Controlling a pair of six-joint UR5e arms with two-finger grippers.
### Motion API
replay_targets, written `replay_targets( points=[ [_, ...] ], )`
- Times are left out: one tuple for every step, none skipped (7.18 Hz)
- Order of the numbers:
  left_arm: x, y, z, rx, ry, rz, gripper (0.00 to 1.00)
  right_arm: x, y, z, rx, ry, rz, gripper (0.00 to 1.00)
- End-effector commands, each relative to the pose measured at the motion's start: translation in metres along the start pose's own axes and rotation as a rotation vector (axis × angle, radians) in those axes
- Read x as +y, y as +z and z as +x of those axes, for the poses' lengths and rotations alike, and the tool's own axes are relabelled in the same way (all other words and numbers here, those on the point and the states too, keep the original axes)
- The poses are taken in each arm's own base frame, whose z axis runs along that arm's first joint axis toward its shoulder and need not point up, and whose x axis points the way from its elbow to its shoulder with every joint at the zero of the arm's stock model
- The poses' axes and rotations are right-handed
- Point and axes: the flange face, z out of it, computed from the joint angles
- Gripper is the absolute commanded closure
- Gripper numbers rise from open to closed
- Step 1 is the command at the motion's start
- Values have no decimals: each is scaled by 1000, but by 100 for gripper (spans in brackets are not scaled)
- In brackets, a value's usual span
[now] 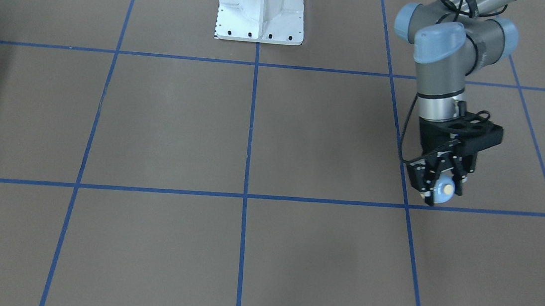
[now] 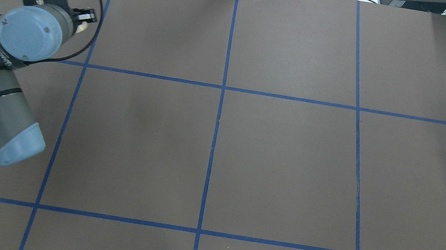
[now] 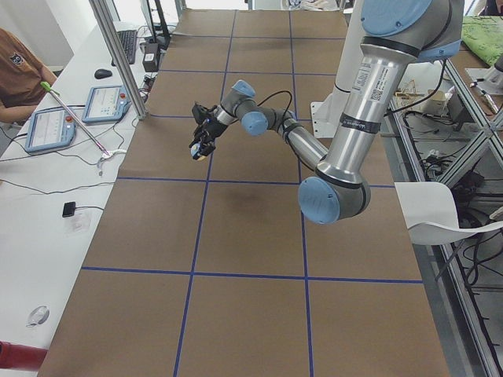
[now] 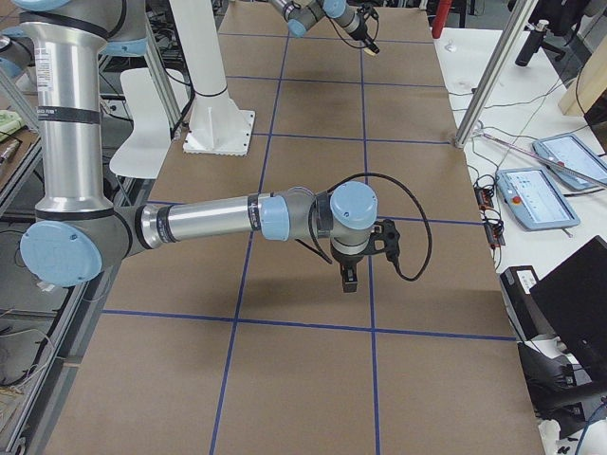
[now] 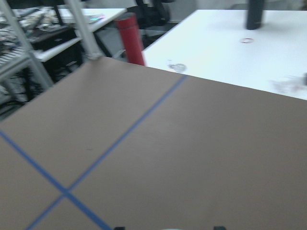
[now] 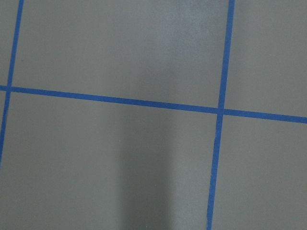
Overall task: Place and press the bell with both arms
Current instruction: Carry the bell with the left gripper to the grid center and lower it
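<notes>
My left gripper is shut on the bell, a small one with a light blue dome and a cream button. The bell is tipped on its side, button towards the front camera, at the table's left far part, held well above the table. In the overhead view the left gripper pokes out past the wrist and only a cream bit of the bell shows. My right gripper points down above the table's right half. It shows only in the exterior right view, so I cannot tell its state.
The brown table has a grid of blue tape lines. The white pedestal base stands at the robot's edge. A white desk with tablets and a red bottle lie beyond the far edge.
</notes>
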Motion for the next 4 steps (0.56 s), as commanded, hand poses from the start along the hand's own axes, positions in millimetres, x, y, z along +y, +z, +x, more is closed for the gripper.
replay_targets(
  points=[
    [27, -40, 85, 246, 86, 42, 100, 0, 1, 1, -4, 3, -2, 0],
    [40, -53, 122, 297, 105, 32, 100, 0, 1, 1, -4, 3, -2, 0],
    [55, -60, 157, 314, 114, 39, 100, 0, 1, 0, -3, 1, -3, 0],
    [82, -51, 187, 308, 128, 66, 100, -1, 3, -1, -3, -2, -6, 0]
  ],
)
